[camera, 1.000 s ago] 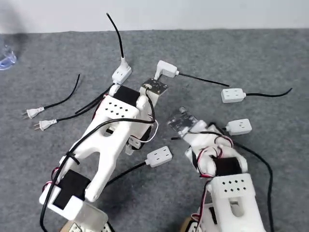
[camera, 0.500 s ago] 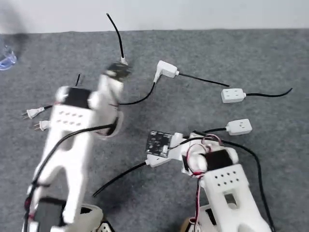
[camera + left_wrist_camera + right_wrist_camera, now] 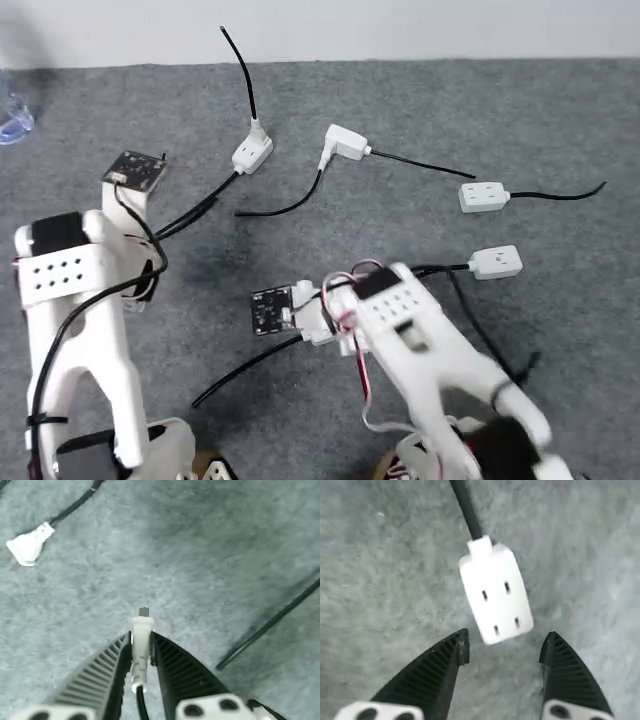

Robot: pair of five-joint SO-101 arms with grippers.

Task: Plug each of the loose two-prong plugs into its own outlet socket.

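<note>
My left gripper (image 3: 141,637) is shut on a white two-prong plug (image 3: 141,627), whose prongs point away over the grey carpet. A second loose white plug (image 3: 27,547) lies on the carpet farther off, on its black cord. My right gripper (image 3: 506,642) is open, one finger on either side of the near end of a white outlet socket (image 3: 495,597) with a black cable. In the high view the left arm (image 3: 60,265) stands at the left side. The right arm (image 3: 400,315) is at the front middle.
At the back lie a white socket (image 3: 251,153) with a cord running up and an angled white plug (image 3: 345,143). Two more outlet sockets (image 3: 481,196) (image 3: 495,262) lie at the right. Black cables cross the carpet (image 3: 560,110). A clear object (image 3: 10,120) sits at the far left.
The left arm has swung from the table's middle to the left side. The right arm has shifted left and now hangs over the front socket.
</note>
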